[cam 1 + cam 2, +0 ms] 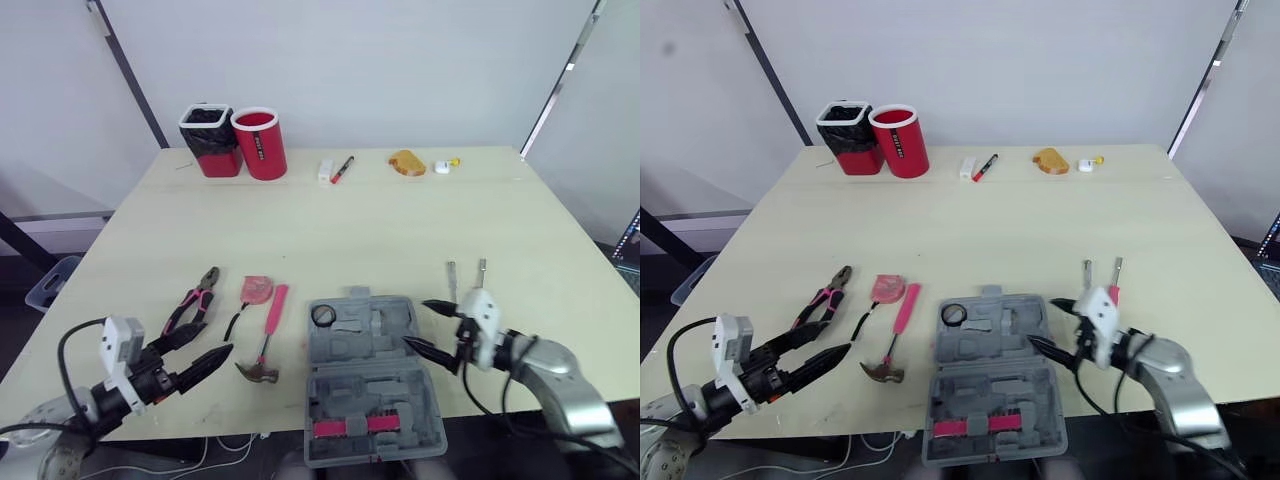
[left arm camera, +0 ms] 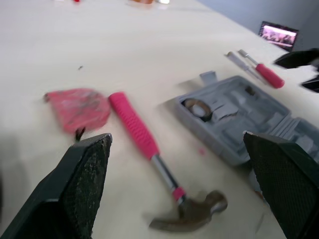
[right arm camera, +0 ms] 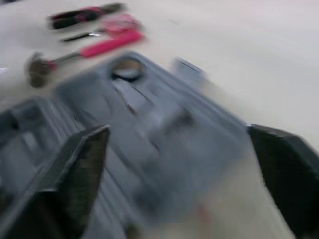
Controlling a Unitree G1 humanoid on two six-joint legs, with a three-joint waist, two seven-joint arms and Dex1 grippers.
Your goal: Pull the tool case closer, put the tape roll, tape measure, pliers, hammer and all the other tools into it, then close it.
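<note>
- Grey tool case (image 1: 425,405) lies open at the near edge of the table (image 1: 350,225), its two halves flat. The farther half shows moulded compartments, and a pink strip of small tools (image 1: 355,427) sits in the nearer half.
- A black tape roll (image 1: 323,316) sits in the far-left corner compartment of the case.
- The right gripper (image 1: 415,322) is at the case's right side with its two black fingers spread wide. One fingertip is over the case's right edge and the other is just off it; nothing is between them.
- The left gripper (image 1: 218,338) hovers low over the table's near-left part, well left of the case. Its fingers are also spread apart and hold nothing. Its tips point toward the hammer.
- The hammer (image 1: 268,335) lies flat just left of the case, with its pink handle pointing away and its metal head toward the near edge.
- The pink tape measure (image 1: 256,290) rests beside the far end of the hammer handle.
- The pliers (image 1: 195,303), with pink and black handles, lie farther left, near the left gripper's fingers.
- Two screwdrivers (image 1: 466,272) lie side by side on the table beyond the right gripper, outside the case.
- At the far side stand a red bin with a black liner (image 1: 207,140) and a red cup (image 1: 260,143), touching each other. A marker (image 1: 343,168) and an orange object (image 1: 407,162) lie to their right.
</note>
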